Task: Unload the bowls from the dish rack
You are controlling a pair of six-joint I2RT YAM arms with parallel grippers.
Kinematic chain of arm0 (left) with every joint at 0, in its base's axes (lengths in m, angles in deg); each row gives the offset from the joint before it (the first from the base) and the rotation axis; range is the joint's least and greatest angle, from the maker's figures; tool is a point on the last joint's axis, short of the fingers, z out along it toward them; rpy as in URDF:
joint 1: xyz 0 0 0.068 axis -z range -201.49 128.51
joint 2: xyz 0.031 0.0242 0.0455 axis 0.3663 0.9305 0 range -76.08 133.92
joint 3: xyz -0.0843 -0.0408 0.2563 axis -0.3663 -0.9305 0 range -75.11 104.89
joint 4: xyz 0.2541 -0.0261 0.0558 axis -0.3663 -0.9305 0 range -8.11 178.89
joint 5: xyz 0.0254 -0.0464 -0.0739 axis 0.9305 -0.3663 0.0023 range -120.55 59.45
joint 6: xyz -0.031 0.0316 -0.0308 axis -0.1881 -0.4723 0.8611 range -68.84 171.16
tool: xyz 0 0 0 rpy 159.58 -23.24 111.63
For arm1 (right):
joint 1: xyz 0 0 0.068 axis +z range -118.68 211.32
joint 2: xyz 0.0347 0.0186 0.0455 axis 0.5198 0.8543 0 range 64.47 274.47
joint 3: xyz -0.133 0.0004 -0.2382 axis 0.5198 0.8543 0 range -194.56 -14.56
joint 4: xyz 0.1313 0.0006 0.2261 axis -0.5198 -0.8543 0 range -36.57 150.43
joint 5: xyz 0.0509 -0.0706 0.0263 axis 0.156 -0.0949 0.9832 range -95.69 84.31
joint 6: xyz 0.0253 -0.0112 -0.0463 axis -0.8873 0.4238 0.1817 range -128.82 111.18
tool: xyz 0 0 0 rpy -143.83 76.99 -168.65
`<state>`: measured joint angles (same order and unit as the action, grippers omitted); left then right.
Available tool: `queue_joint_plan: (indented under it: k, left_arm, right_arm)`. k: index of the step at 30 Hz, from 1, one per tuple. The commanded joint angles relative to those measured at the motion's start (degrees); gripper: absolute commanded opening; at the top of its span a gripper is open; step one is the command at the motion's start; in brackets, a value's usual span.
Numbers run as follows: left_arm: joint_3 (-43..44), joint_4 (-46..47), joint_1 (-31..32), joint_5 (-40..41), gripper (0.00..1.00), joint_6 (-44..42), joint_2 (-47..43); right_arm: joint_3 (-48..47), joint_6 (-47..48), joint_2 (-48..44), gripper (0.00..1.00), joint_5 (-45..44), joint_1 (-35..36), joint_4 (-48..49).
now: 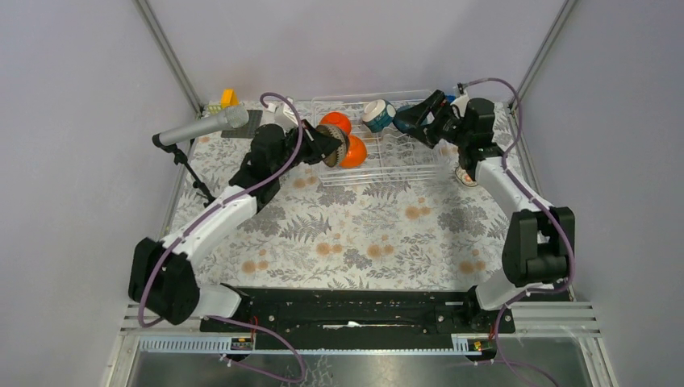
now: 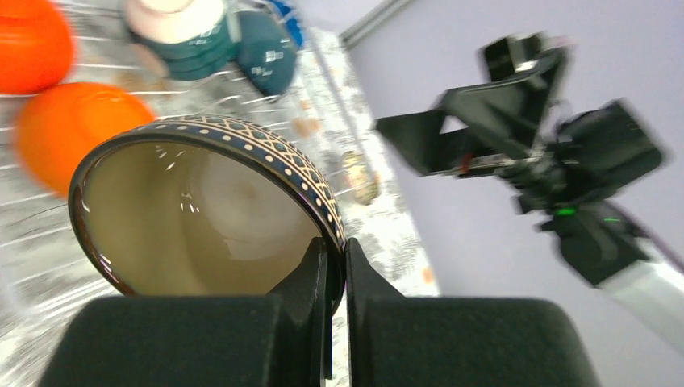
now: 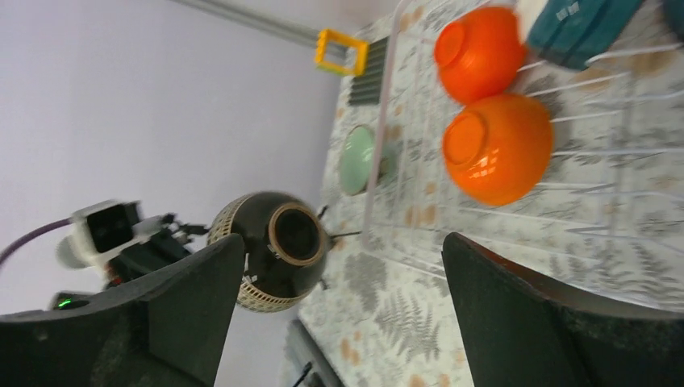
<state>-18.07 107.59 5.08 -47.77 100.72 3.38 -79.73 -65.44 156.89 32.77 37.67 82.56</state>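
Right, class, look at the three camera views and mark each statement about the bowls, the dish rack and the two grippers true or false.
1. The left gripper is shut on the rim of the dark patterned bowl. True.
2. Two orange bowls lie in the dish rack. True.
3. The right gripper is closed on one of them. False: it is wide open and holds nothing.
4. The mint green bowl sits inside the rack. False: it stands on the table, just outside the rack's side.
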Motion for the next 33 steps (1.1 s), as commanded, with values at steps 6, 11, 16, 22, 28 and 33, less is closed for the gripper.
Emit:
queue_joint_plan:
  k: [6,11,16,22,28,33]
  left_arm:
    - [6.24,-41.8,0.59,22.23,0.0,-19.21,-11.73]
    - [-0.34,-43.97,1.07,27.21,0.0,-18.37,-13.8]
    - [-2.71,-44.34,1.35,31.35,0.0,-19.06,-11.78]
    - [-0.09,-44.38,2.11,33.33,0.0,-20.06,-4.83]
    - [1.51,-43.21,2.26,38.05,0.0,-18.43,2.58]
    - [5.23,-45.18,2.26,43.41,0.0,-17.47,8.77]
  right_arm:
    - [-10.22,29.66,-7.52,0.99,-25.42,10.01,-32.16]
    - [-11.01,32.17,-7.61,0.99,-30.87,13.68,-34.39]
    - [-9.75,32.85,-8.72,1.0,-29.63,14.09,-32.91]
    - [-9.35,33.99,-9.57,1.0,-28.13,14.05,-32.83]
    - [-7.57,34.81,-11.15,1.0,-31.92,14.09,-32.86]
    - [-4.09,34.98,-14.77,1.0,-39.88,14.04,-30.64]
